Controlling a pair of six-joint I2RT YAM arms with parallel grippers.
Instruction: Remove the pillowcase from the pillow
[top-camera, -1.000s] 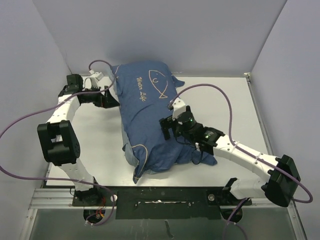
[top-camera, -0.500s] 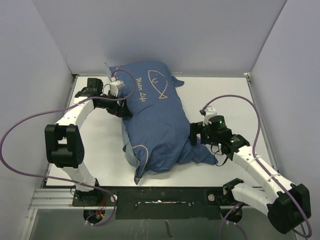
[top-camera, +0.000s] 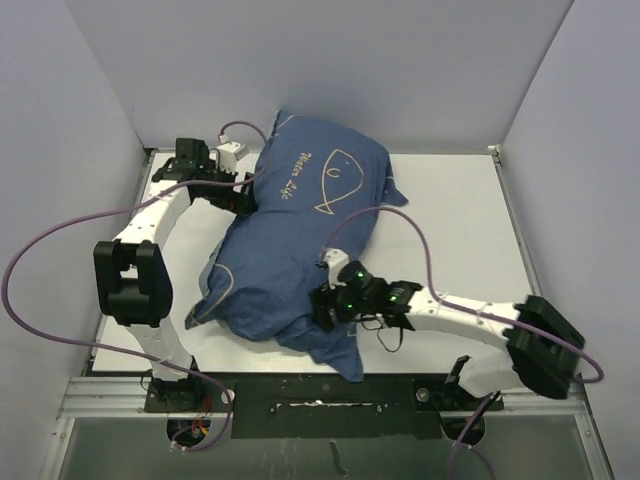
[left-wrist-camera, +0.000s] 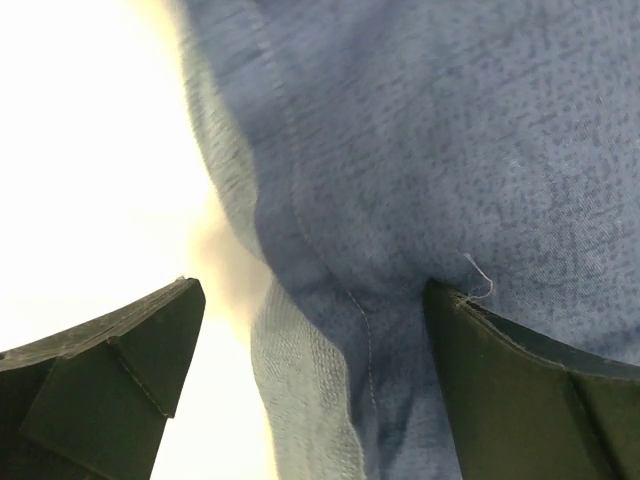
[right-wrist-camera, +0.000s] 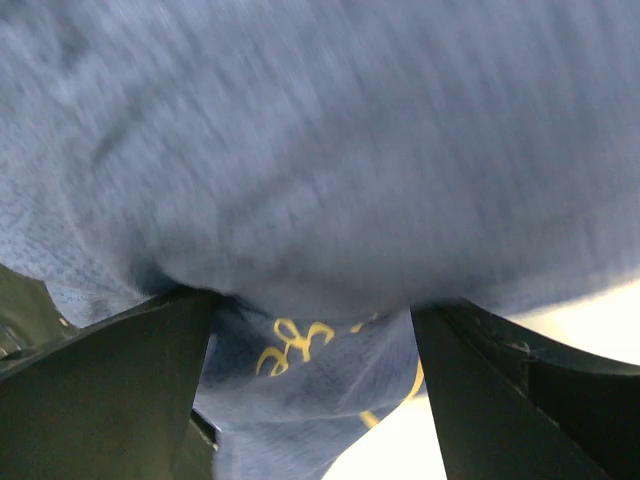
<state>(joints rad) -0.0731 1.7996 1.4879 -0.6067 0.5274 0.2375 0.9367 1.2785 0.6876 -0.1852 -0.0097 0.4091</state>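
Pillowcase (top-camera: 290, 240) sprawls on table (top-camera: 460, 220), purple cable (top-camera: 383, 209) crossing it.

Left claw (left-wrist-camera: 310, 290) jaws wide apart w/ pillowcase (left-wrist-camera: 430, 140) btwn them. Blue denim fills top & right of view. Stitched seam (left-wrist-camera: 300, 200) runs down to a paler woven fold at bottom. Right-side finger (left-wrist-camera: 520, 390) touches cloth, loose thread (left-wrist-camera: 480, 275) just beside its tip. Left-side finger sits clear of cloth, bright white counter (left-wrist-camera: 80, 150) behind.

- A white table (top-camera: 450, 210) is seen from above.
- A bulging blue pillowcase (top-camera: 290, 250) is laid diagonally across its middle, the fish outline turned upward at the far end.
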